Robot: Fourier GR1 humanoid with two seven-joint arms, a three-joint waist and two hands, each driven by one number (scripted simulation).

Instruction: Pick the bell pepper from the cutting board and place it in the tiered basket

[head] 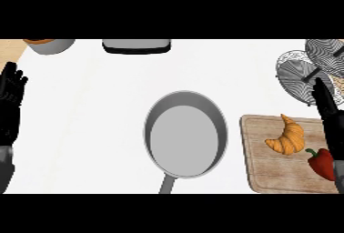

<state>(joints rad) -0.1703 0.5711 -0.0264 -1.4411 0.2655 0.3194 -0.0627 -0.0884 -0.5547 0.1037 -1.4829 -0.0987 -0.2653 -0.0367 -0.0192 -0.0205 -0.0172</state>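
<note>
Far left of the frying pan (184, 139), the left hand (11, 98) rests open, fingers up, holding nothing. The pan sits mid-tabletop (87, 113), handle toward the near edge. Behind it: a bowl (50, 45) and a dark tray (136, 45). Right of the pan lies the cutting board (279, 175), croissant (289, 136) first, then the red bell pepper (322, 164) (partly hidden). The right hand (331, 118), fingers straight and empty, hangs just beside the pepper. The tiered basket (306, 68) stands behind the board.

Left hand (11, 98) open at the left edge, fingers up; right hand (329, 113) seemingly likewise, far right.
</note>
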